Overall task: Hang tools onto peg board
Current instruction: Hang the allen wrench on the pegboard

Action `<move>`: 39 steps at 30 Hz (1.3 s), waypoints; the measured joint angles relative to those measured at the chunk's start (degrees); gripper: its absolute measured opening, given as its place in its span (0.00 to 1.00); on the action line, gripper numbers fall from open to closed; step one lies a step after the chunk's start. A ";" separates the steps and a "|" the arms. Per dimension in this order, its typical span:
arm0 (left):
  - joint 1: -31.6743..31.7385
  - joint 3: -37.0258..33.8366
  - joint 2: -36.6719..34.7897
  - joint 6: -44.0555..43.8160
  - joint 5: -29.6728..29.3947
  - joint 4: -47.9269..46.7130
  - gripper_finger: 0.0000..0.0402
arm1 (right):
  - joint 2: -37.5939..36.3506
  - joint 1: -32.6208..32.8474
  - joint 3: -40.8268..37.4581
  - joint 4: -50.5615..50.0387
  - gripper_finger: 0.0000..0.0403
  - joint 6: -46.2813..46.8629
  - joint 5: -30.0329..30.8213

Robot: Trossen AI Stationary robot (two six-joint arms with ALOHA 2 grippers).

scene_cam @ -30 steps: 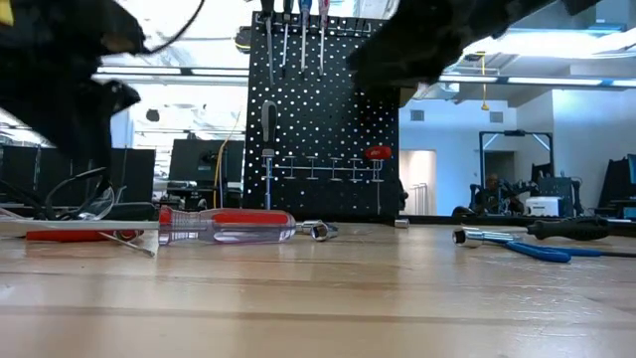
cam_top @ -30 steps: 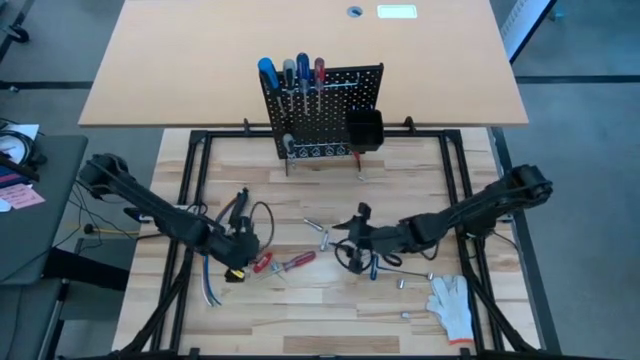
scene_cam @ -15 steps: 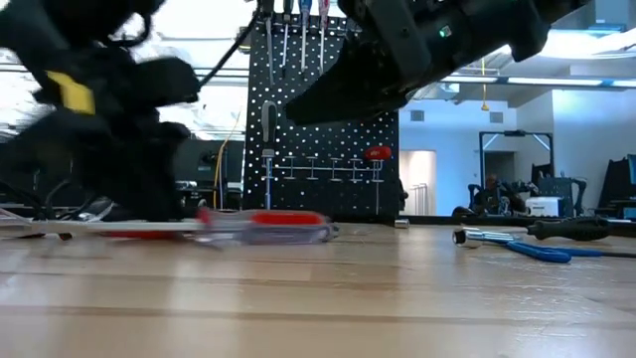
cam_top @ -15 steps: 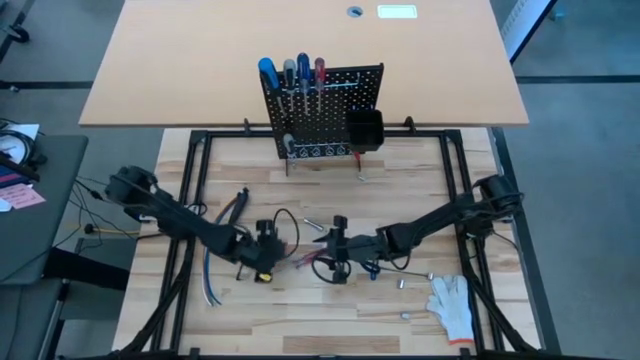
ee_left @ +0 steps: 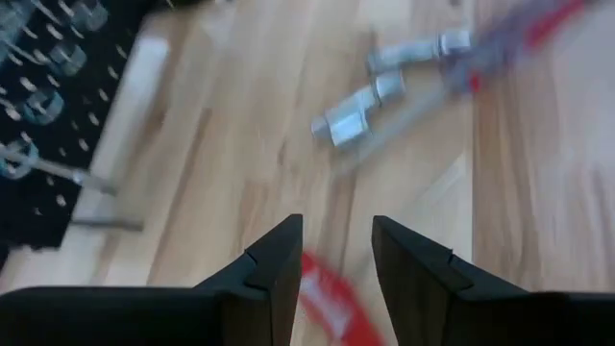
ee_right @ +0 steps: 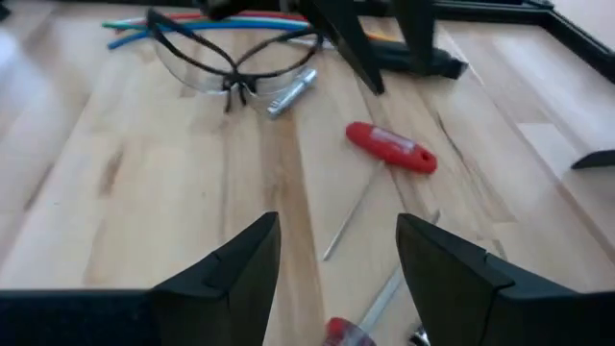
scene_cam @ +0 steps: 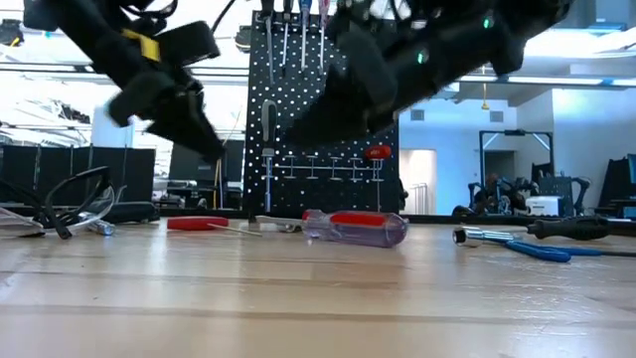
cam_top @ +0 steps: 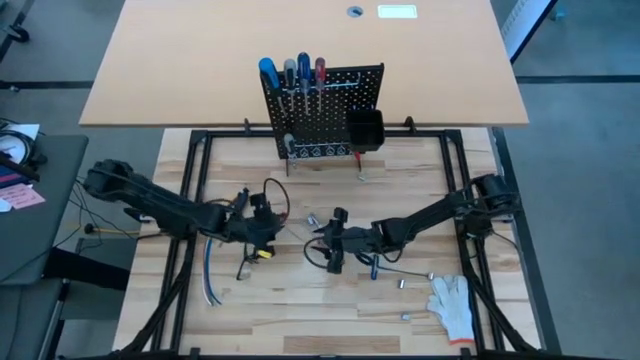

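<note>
- Change: the clear-and-red screwdriver (scene_cam: 356,227) has slid from left of centre to the middle of the low view, right in front of the peg board (scene_cam: 328,149). It also looks shorter there, so it probably swung round a little.
- Both my arms have closed in on the middle of the tabletop (cam_top: 300,300).
- My judgement: it got nudged, not lifted. Nothing new is hung, and the grasp is yet to come.
- Left fingers (ee_left: 336,231): parted a moderate gap, holding nothing. A red tool lies on the wood below them.
- Right fingers (ee_right: 336,226): spread wider, empty, low over the wood.
- Screwdriver: flat on the tabletop, long axis across the low view, handle butt to frame right, shaft to frame left.
- Small red screwdriver (ee_right: 391,147): flat, shaft running toward the lower left of the right wrist view.
</note>
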 joint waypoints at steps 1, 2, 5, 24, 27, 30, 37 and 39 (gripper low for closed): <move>0.57 0.00 -0.77 0.36 1.30 -2.60 0.30 | 0.35 0.01 0.00 0.15 0.54 0.00 0.01; 1.46 -0.04 -1.36 0.20 2.48 -4.77 0.31 | 0.59 0.09 0.01 0.12 0.54 0.00 0.00; 5.14 -0.04 -2.33 -0.36 8.38 -8.15 0.32 | 0.64 0.50 0.01 0.19 0.54 0.00 -0.12; 12.97 -10.28 8.86 -4.04 20.53 13.47 0.44 | 0.64 0.70 0.04 0.62 0.54 -0.44 -0.08; 12.95 -10.21 11.06 -3.99 19.98 15.92 0.40 | 0.64 0.66 0.04 0.72 0.54 -0.43 -0.08; 12.95 -10.30 11.53 -2.73 19.92 18.56 0.29 | 0.64 0.66 0.04 0.84 0.54 -0.43 -0.08; 12.95 -10.41 9.52 0.53 18.88 18.71 0.17 | -1.86 1.88 -0.03 -1.77 0.54 -4.63 1.55; 12.90 -10.60 7.88 1.96 17.38 17.64 0.17 | -3.86 2.76 0.06 -3.52 0.54 -5.19 4.66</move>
